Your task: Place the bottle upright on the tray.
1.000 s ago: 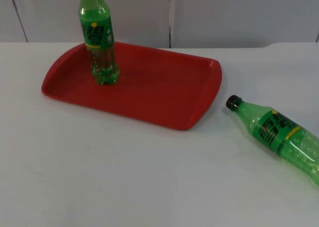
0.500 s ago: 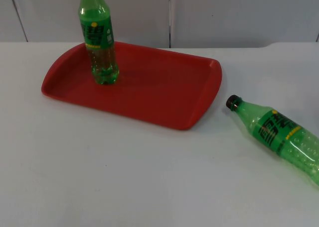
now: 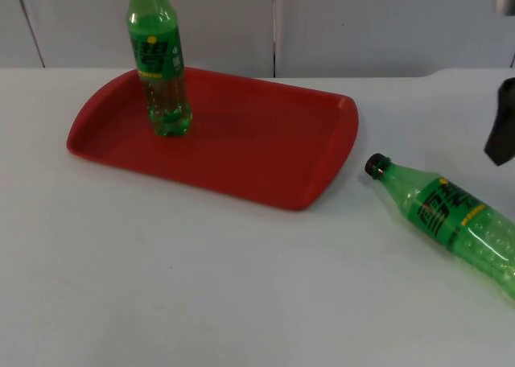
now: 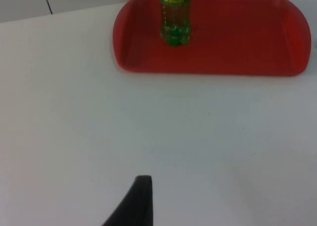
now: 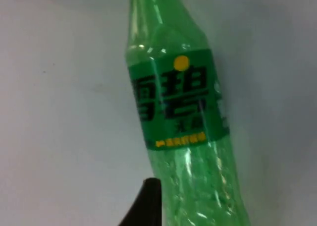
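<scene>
top view shows one bottle [image 3: 159,65] upright on the red tray [image 3: 265,154], another lying bottle [image 3: 447,218] on the table [image 3: 201,286] awaiting the right gripper [image 3: 500,134], finger state unclear, left gripper [image 4: 133,206] likewise.

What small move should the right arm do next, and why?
Probably lower the right gripper onto the lying bottle and grasp its body. That bottle lies on its side on the table, off the red tray, where another bottle already stands upright. The left gripper waits.
</scene>
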